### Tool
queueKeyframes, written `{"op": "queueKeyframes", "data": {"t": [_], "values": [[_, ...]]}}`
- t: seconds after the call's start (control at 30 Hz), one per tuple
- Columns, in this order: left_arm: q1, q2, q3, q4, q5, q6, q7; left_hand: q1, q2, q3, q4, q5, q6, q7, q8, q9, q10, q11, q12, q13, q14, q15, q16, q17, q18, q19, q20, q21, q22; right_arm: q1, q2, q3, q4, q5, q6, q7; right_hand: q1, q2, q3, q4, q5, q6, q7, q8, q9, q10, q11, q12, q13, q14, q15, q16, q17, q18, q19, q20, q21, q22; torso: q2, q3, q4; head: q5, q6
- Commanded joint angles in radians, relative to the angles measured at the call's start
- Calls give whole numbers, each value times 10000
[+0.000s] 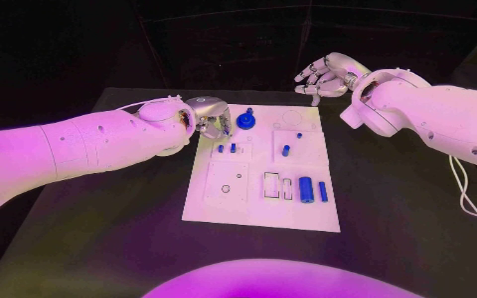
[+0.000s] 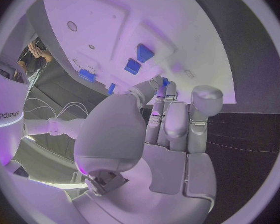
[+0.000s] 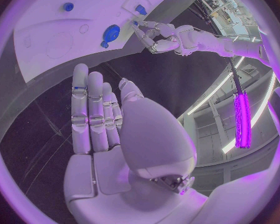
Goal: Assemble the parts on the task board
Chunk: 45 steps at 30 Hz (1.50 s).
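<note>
Left hand: fingers curled down over the far left corner of the task board. In the left wrist view a small blue part is seen right at the fingertips; whether it is actually pinched or only touched cannot be told.

Just beside those fingers, toward the board's centre, a flat blue disc lies with a smaller round part at its far edge. Slightly nearer the robot, two short blue pegs stand in the board, and another peg further right. Well away from the fingers, at the near right, a blue cylinder and a thinner one lie flat.

Right hand: fingers extended and close together, nothing held, raised beyond the board's far right corner, well apart from all parts.

Handling judgement: parts look like rigid, light, smooth plastic, so slip is likely. Pegs are best pinched across the sides near the top; the disc by its rim; the lying cylinders across the middle.
</note>
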Motion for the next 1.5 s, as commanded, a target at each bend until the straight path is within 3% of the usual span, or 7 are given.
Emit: {"op": "queueKeyframes", "data": {"t": [0.03, 1.5], "values": [[22, 5, 16, 30, 47, -105, 114, 72, -59, 75, 2, 56, 26, 17, -40, 2, 48, 10, -41, -15, 57, 20, 25, 10, -26, 98, -4, 12, 9, 20, 7, 7, 8, 18, 4, 94, 54, 57, -59, 14, 34, -47, -33, 68, -9, -44, -22, 29, -16, -19, -32, 36, -14, 33, 63, -5, -49, 1, 7, 6, -8, 2, 2], [36, 204, 21, -22, 179, 200, 60, 95, -68, 116, -22, 56, 33, 31, -53, 2, 70, 18, -66, -15, 55, 23, 6, -22, -28, 102, -3, 14, 16, 17, 12, 7, 14, 18, -4, 97, 54, 57, -59, 14, 34, -47, -33, 68, -9, -44, -22, 29, -16, -19, -32, 36, -14, 33, 63, -5, -49, 1, 7, 6, -10, -38, 3]]}}
